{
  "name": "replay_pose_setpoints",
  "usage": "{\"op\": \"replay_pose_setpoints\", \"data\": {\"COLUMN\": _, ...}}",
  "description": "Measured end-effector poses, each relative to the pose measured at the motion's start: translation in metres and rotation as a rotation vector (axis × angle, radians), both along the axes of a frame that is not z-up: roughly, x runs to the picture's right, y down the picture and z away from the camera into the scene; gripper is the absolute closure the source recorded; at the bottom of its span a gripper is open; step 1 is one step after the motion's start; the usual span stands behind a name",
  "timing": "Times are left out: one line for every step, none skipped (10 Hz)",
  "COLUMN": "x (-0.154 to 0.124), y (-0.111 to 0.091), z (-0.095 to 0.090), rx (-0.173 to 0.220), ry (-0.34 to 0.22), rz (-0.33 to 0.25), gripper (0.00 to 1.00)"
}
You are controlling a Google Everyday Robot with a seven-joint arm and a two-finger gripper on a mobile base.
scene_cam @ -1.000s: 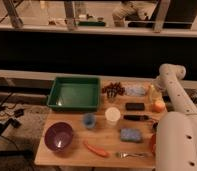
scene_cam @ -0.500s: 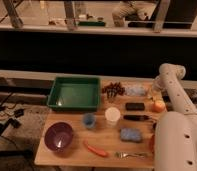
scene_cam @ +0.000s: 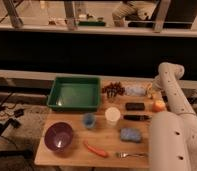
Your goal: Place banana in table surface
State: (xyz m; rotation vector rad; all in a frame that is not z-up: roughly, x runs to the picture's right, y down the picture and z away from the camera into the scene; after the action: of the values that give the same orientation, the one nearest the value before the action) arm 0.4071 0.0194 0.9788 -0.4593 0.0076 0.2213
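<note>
The light tan wooden table surface (scene_cam: 72, 150) holds many items. The white arm rises at the right, bends at its elbow (scene_cam: 169, 72) and comes down over the table's far right corner. My gripper (scene_cam: 152, 89) is at that corner, mostly hidden by the arm. A small pale-yellow shape there looks like the banana (scene_cam: 149, 91), just right of a clear bag (scene_cam: 136, 90). I cannot tell whether the gripper holds it or whether it touches the table.
A green tray (scene_cam: 74, 93) stands at the back left, with a dark cluster (scene_cam: 113, 90) beside it. An orange fruit (scene_cam: 158, 105), two black objects (scene_cam: 135, 106) (scene_cam: 136, 117), a white cup (scene_cam: 112, 115), blue cup (scene_cam: 89, 120), blue sponge (scene_cam: 129, 134), purple bowl (scene_cam: 59, 136), orange-red stick (scene_cam: 96, 149) and fork (scene_cam: 129, 155) lie around.
</note>
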Motion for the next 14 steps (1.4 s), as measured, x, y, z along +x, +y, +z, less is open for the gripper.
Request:
{"op": "replay_pose_setpoints", "data": {"x": 0.003, "y": -0.002, "z": -0.003, "rx": 0.007, "ry": 0.006, "rz": 0.005, "gripper": 0.81}}
{"op": "replay_pose_setpoints", "data": {"x": 0.003, "y": -0.008, "z": -0.01, "rx": 0.021, "ry": 0.007, "rz": 0.008, "gripper": 0.81}}
{"op": "replay_pose_setpoints", "data": {"x": 0.001, "y": -0.019, "z": -0.019, "rx": 0.041, "ry": 0.01, "rz": 0.008, "gripper": 0.81}}
{"op": "replay_pose_setpoints", "data": {"x": 0.0, "y": -0.026, "z": -0.027, "rx": 0.058, "ry": 0.012, "rz": 0.01, "gripper": 0.81}}
{"op": "replay_pose_setpoints", "data": {"x": 0.003, "y": -0.035, "z": -0.039, "rx": 0.083, "ry": 0.021, "rz": 0.009, "gripper": 0.81}}
{"op": "replay_pose_setpoints", "data": {"x": 0.004, "y": -0.039, "z": -0.045, "rx": 0.098, "ry": 0.026, "rz": 0.007, "gripper": 0.81}}
{"op": "replay_pose_setpoints", "data": {"x": 0.002, "y": -0.047, "z": -0.054, "rx": 0.123, "ry": 0.027, "rz": 0.006, "gripper": 0.81}}
{"op": "replay_pose_setpoints", "data": {"x": 0.001, "y": -0.051, "z": -0.058, "rx": 0.137, "ry": 0.029, "rz": 0.004, "gripper": 0.81}}
{"op": "replay_pose_setpoints", "data": {"x": 0.001, "y": -0.056, "z": -0.062, "rx": 0.157, "ry": 0.03, "rz": 0.01, "gripper": 0.81}}
{"op": "replay_pose_setpoints", "data": {"x": 0.004, "y": -0.06, "z": -0.067, "rx": 0.173, "ry": 0.037, "rz": 0.009, "gripper": 0.81}}
{"op": "replay_pose_setpoints", "data": {"x": 0.006, "y": -0.064, "z": -0.073, "rx": 0.187, "ry": 0.04, "rz": 0.012, "gripper": 0.81}}
{"op": "replay_pose_setpoints", "data": {"x": 0.006, "y": -0.071, "z": -0.081, "rx": 0.203, "ry": 0.04, "rz": 0.016, "gripper": 0.81}}
{"op": "replay_pose_setpoints", "data": {"x": 0.004, "y": -0.08, "z": -0.091, "rx": 0.222, "ry": 0.035, "rz": 0.022, "gripper": 0.81}}
{"op": "replay_pose_setpoints", "data": {"x": 0.001, "y": -0.086, "z": -0.096, "rx": 0.234, "ry": 0.031, "rz": 0.024, "gripper": 0.81}}
